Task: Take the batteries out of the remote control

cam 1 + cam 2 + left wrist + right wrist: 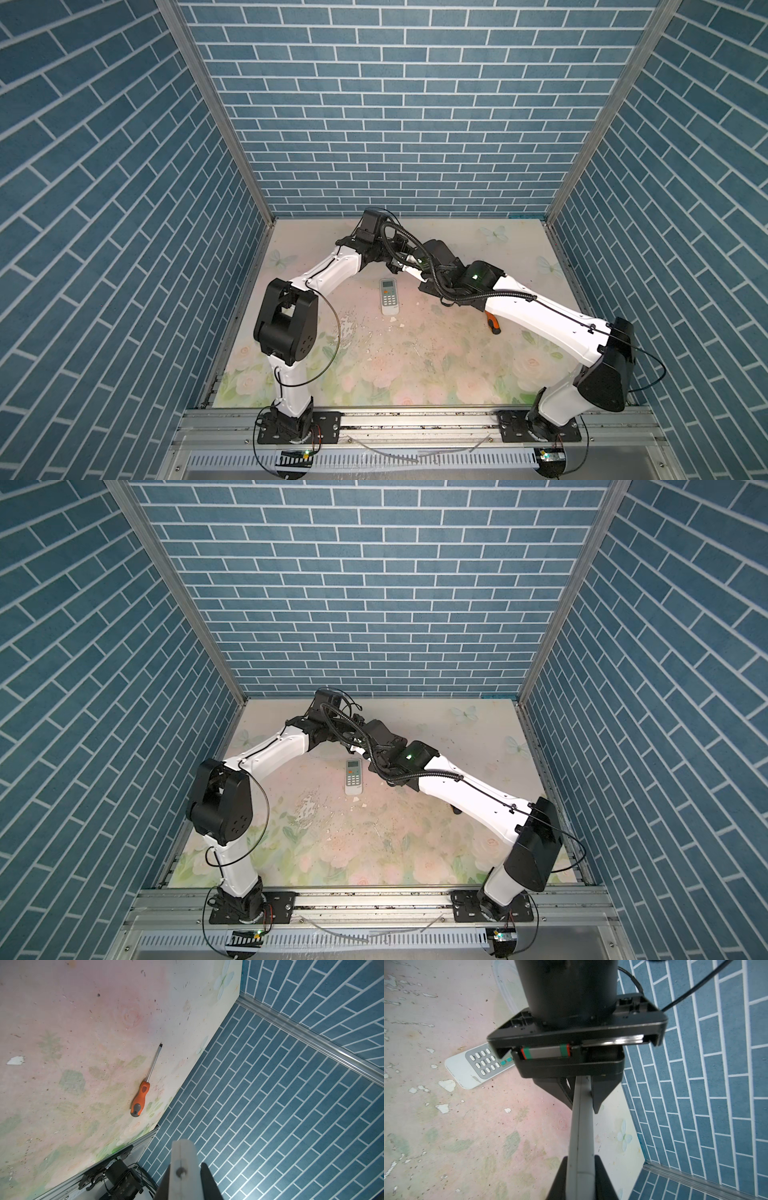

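A white remote control is held in the air, edge-on, between both grippers near the back middle of the table; in a top view only a short white strip of it shows. My right gripper is shut on one end. The left gripper is shut on the other end, whose end face has a seam and a small dark hole. A second white remote lies keys-up on the table just in front of them. The batteries are out of view.
An orange-and-black screwdriver lies on the floral table to the right, mostly under my right forearm in a top view. Small white flakes dot the table in front of the lying remote. Blue brick walls enclose three sides.
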